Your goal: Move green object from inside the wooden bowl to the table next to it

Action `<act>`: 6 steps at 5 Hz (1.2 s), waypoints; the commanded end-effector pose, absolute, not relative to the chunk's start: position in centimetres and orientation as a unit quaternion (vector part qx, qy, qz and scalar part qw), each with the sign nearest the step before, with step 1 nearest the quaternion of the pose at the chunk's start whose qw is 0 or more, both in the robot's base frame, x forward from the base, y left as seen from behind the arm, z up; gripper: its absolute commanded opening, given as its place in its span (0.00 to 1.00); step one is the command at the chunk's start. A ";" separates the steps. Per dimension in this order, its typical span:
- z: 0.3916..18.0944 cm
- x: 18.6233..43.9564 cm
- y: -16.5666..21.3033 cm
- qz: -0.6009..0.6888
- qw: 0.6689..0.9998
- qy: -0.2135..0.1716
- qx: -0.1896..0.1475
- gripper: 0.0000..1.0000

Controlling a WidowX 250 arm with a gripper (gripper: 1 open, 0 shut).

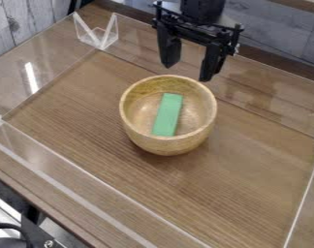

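The green object (168, 114) is a flat bright green block lying inside the wooden bowl (168, 141), roughly along its middle. The bowl is round, light tan and thick-walled, and stands near the centre of the dark brown table (82, 107). My gripper (190, 59) hangs above and just behind the bowl's far rim, pointing down. Its two black fingers stand wide apart with nothing between them, and they touch neither the bowl nor the block.
Clear acrylic walls (44, 160) run along the table's edges. A small clear acrylic bracket (95, 32) stands at the back left corner. Bare wood lies on the left, right and front of the bowl.
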State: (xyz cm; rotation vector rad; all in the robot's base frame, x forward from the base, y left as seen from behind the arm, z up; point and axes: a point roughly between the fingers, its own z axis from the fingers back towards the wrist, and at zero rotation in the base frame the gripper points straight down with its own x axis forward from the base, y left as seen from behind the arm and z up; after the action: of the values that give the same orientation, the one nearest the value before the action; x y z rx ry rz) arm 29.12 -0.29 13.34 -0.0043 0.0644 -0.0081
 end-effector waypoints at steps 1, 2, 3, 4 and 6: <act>12.9 27.8 -0.5 0.015 0.999 0.035 -0.002 1.00; 11.7 26.5 0.5 0.013 0.999 0.036 0.000 1.00; 11.2 25.8 1.3 0.015 1.000 0.012 -0.004 1.00; 10.6 26.7 2.8 0.041 0.999 -0.015 -0.008 1.00; 8.6 26.5 2.4 0.077 0.996 -0.037 -0.019 1.00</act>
State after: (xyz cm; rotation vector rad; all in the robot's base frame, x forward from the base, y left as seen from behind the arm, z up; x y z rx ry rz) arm 25.92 2.25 7.08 -0.0411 -0.0113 0.1488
